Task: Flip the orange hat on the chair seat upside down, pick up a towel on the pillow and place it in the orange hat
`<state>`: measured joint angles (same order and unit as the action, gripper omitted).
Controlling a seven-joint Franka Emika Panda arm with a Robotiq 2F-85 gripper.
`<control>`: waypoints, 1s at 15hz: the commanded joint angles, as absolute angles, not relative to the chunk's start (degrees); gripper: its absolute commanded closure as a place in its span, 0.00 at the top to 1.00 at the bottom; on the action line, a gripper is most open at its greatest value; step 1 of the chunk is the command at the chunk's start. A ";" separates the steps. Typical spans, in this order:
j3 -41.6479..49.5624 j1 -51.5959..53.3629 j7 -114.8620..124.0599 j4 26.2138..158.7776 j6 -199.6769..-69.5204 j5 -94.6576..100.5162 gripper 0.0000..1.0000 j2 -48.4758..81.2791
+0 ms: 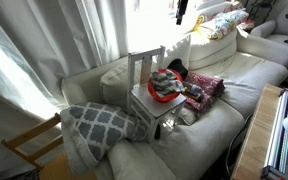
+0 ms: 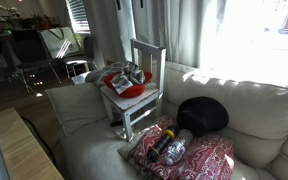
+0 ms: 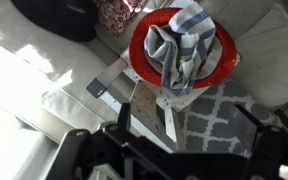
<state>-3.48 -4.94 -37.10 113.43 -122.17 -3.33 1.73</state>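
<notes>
In an exterior view, the orange hat (image 1: pixel 167 95) sits opening-up on the chair seat (image 1: pixel 147 104) with the towel (image 1: pixel 164 80) bundled inside it; the gripper hangs near the top of the picture. In an exterior view, the orange hat (image 2: pixel 130 91) and towel (image 2: pixel 122 76) sit centred on the chair seat, and the gripper is likewise visible at the top. In the wrist view, the gripper (image 3: pixel 189 125) hangs above the chair seat's edge with jaws spread wide and empty. The orange hat (image 3: pixel 144 50) lies straight ahead toward the top of the picture, with the towel's long axis running away from the gripper, so I judge placement complete.
</notes>
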 commanded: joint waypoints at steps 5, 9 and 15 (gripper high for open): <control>0.32 -2.74 -38.67 125.18 -124.06 -7.96 1.00 -10.52; 1.43 -1.83 -37.44 123.42 -122.22 -6.67 1.00 -9.96; 2.08 -1.42 -37.39 124.95 -122.35 -6.92 1.00 -11.66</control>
<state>0.54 -3.07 -37.71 125.01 -122.40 -7.33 -11.67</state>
